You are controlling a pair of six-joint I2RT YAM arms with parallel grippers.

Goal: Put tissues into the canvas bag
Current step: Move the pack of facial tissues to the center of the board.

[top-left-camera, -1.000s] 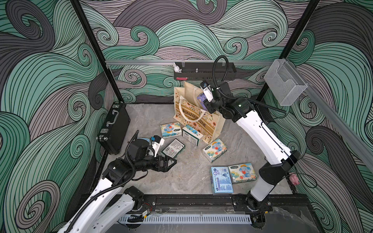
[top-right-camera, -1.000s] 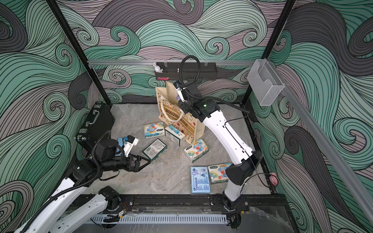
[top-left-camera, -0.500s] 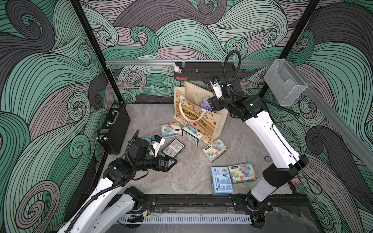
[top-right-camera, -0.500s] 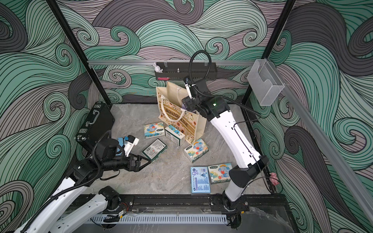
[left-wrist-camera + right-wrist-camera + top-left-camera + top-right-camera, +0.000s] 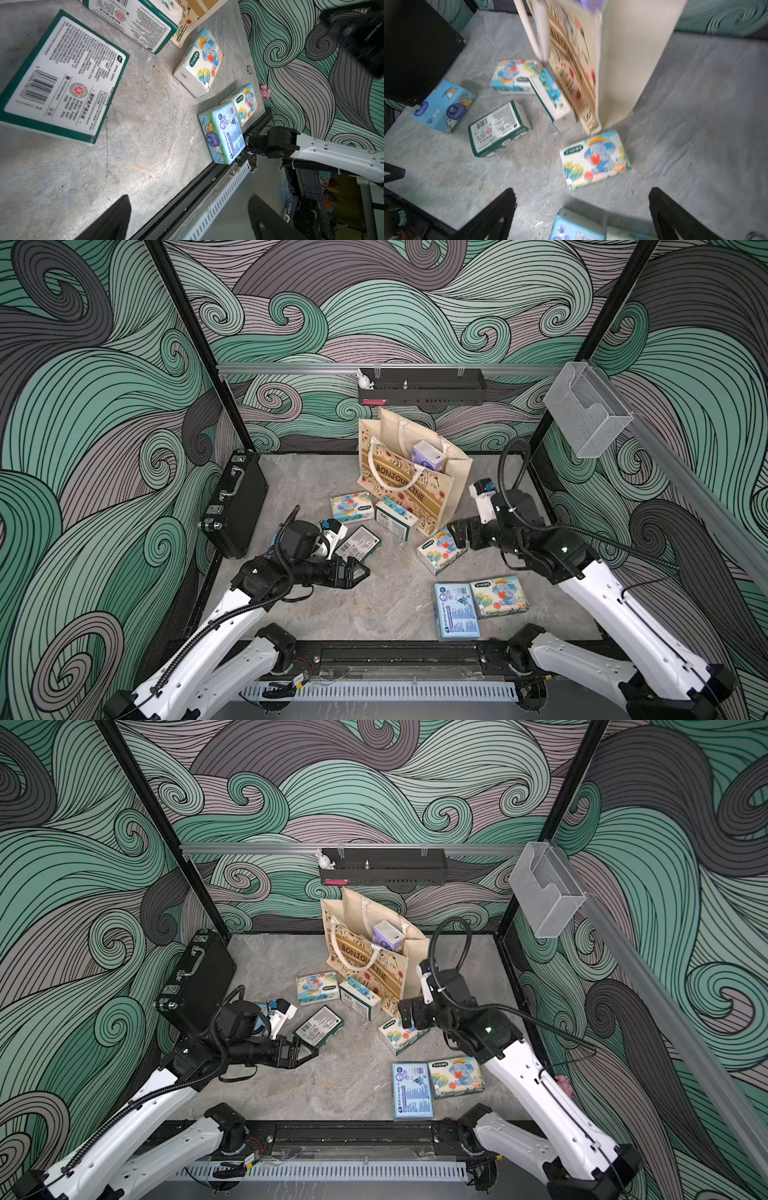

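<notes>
Lower the open, empty right gripper [image 5: 457,536] over the elephant pack [image 5: 439,549] at the front right, pinch its sides softly, then lift high, left gripper [image 5: 360,572] open, empty, out of the way.

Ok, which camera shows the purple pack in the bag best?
The top camera: in both top views the purple pack sits unblocked in the canvas bag's open mouth. The right wrist view catches only a blurred purple sliver; the left wrist view misses it.
</notes>
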